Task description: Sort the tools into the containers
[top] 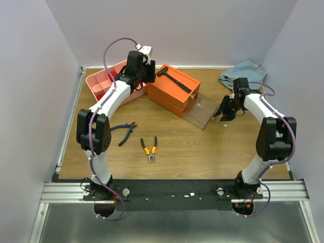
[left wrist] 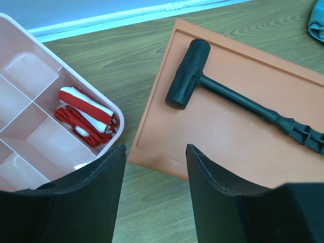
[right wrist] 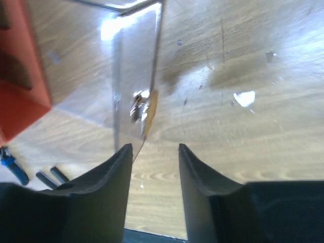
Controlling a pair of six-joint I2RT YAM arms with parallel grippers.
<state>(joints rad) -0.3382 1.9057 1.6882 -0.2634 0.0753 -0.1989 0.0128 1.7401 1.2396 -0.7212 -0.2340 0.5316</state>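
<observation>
A black hammer (top: 174,80) (left wrist: 228,98) lies on the lid of the orange box (top: 169,93) (left wrist: 238,142). The pink tray (top: 98,81) (left wrist: 20,106) stands left of the box, and one of its compartments holds a red and white item (left wrist: 83,114). My left gripper (top: 146,79) (left wrist: 156,152) hangs open over the gap between tray and box, with nothing in it. Blue-handled pliers (top: 125,132) and orange-handled pliers (top: 149,149) lie on the table nearer the arms. My right gripper (top: 221,115) (right wrist: 155,149) is open and empty just beside the front of the pulled-out clear drawer (top: 202,109) (right wrist: 134,76).
A blue-grey cloth (top: 242,72) is bunched at the back right corner. The clear drawer sticks out of the orange box toward the right arm, a small knob (right wrist: 140,107) on its front. White walls close in the table at the back and on both sides.
</observation>
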